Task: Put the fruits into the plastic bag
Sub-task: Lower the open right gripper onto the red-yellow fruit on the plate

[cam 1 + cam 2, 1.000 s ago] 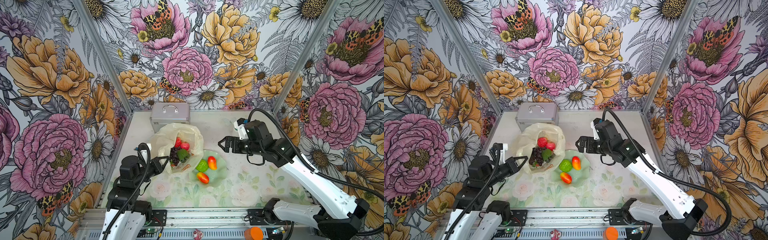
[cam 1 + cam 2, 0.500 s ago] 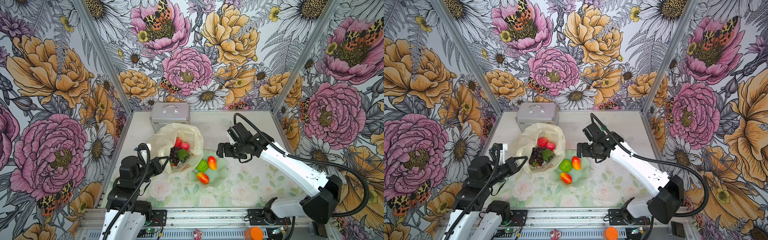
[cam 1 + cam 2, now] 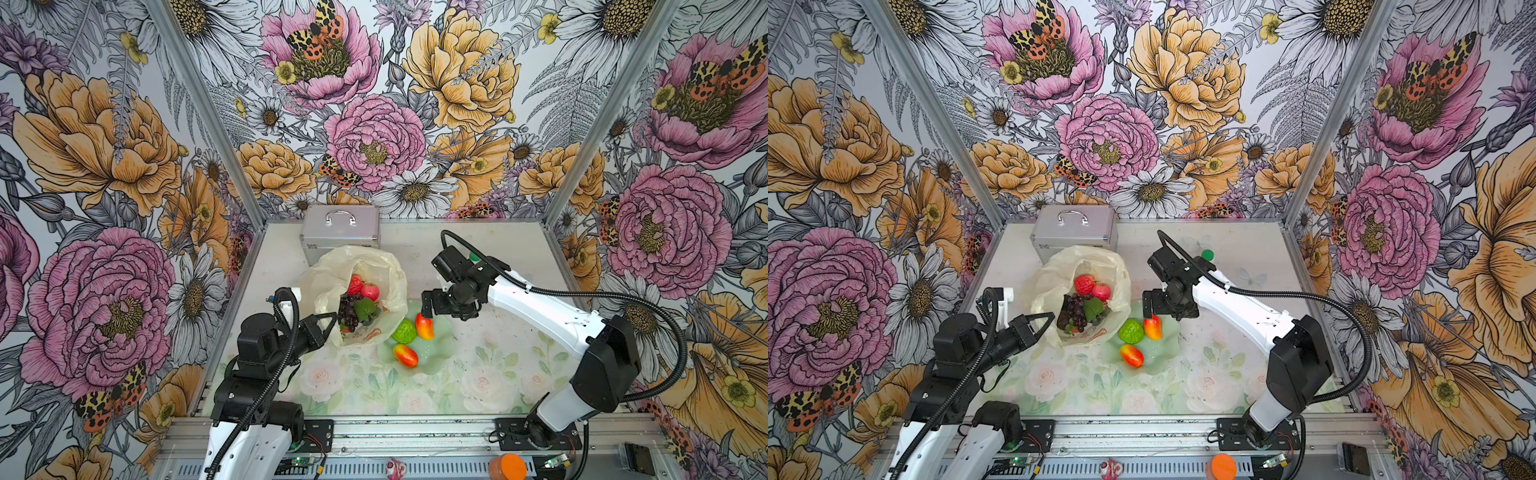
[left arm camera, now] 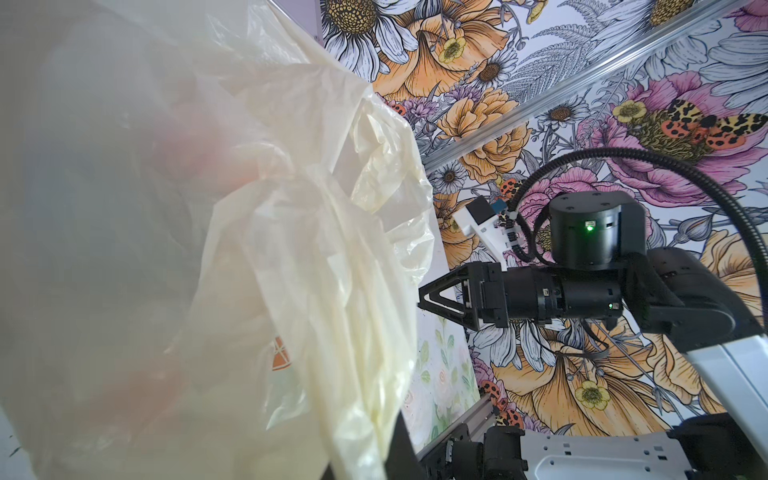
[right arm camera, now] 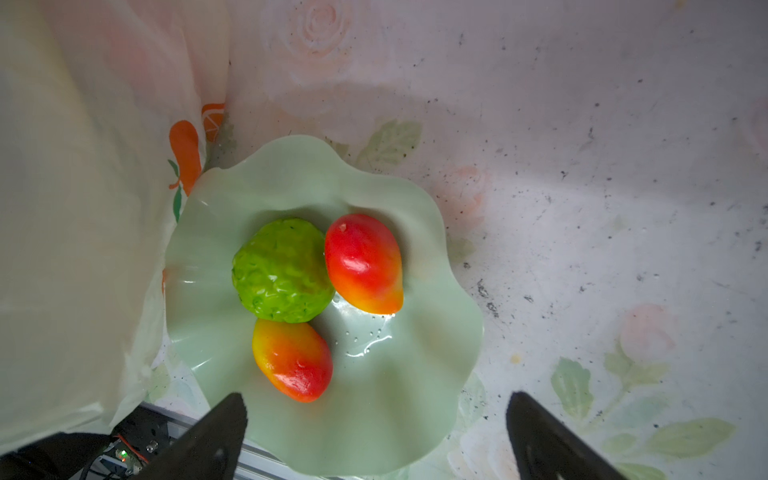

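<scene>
The left gripper [image 3: 332,319] clenches its jaws on the plastic bag [image 3: 374,262]. The right gripper [image 5: 376,399], jaws released, hangs above the dish [image 5: 415,374].

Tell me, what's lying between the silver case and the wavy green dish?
The plastic bag, open with fruits inside, lies between the silver case and the dish; both top views show it.

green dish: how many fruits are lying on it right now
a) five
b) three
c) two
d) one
b, the right wrist view shows the bumpy lime-green ball, a red-yellow mango touching it and a second red-yellow mango, all lying on the wavy pale green dish.
</scene>
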